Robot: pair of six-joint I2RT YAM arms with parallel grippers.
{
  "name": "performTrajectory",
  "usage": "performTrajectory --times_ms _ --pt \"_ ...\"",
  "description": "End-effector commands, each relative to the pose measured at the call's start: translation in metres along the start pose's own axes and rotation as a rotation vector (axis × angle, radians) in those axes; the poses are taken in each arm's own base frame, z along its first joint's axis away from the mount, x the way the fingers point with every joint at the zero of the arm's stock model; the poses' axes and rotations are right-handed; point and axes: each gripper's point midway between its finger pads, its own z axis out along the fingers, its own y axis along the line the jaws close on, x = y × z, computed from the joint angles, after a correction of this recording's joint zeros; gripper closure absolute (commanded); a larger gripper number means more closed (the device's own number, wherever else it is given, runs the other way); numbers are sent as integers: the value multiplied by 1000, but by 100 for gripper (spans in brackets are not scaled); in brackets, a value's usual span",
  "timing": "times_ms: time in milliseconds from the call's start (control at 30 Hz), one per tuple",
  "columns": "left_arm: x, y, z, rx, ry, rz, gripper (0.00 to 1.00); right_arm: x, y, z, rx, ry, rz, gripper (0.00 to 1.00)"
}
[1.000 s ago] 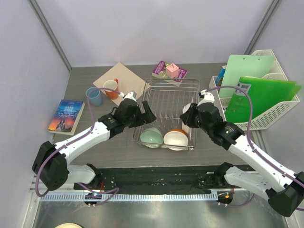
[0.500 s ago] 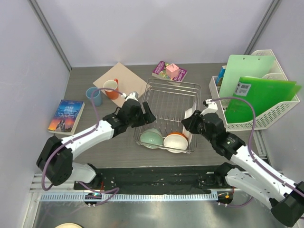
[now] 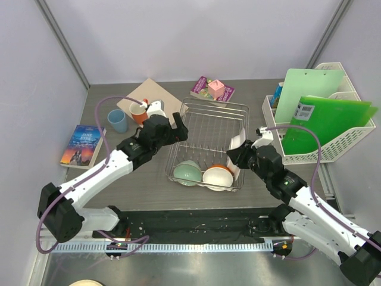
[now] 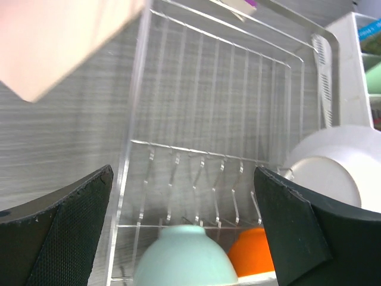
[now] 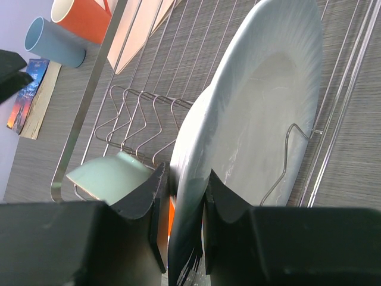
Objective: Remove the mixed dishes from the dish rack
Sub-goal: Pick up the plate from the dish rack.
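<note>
Two bowls sit at the near end of your dish rack (image 3: 215, 105): pale green bowl (image 3: 188, 173) left, cream bowl (image 3: 217, 176) right. Your right gripper (image 5: 184, 185) has its jaws pinching the white plate (image 5: 262, 119), which stands on edge at the rack's right side. Your left gripper (image 4: 183, 179) hangs over the left side, jaws spread. Beyond on the counter (image 3: 143, 173), outside the rack, stand the orange-red mug (image 3: 139, 113) and light-blue cup (image 3: 117, 121).

Overhead view looks down; close wrist views share the rack (image 3: 208, 131).
</note>
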Motion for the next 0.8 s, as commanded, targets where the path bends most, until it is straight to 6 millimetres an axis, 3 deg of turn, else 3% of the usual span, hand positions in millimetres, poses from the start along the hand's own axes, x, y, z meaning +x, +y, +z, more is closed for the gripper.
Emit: performTrajectory --times_ms 0,233,400,500,567,600,667,700,767 --pt "-17 29 -2 -161 -51 84 0 -42 30 -4 -116 -149 -3 99" --pt "34 68 31 -321 104 161 10 -46 34 -2 -135 -163 -1 99" --pt "52 69 42 -312 171 157 21 -47 33 -5 -138 -172 -1 99" --pt "59 73 46 -320 199 158 37 -48 34 -5 -140 -173 -1 99" --pt "65 78 48 -337 224 152 55 -49 35 -5 -142 -173 4 99" --pt "69 79 48 -335 237 145 71 -49 36 -6 -148 -172 4 99" --pt "72 78 50 -320 240 135 93 -49 36 -5 -150 -172 9 99" --pt "74 78 51 -321 243 122 100 -49 36 -5 -152 -171 10 99" --pt "80 78 51 -307 255 110 100 -47 35 -4 -153 -172 18 99"
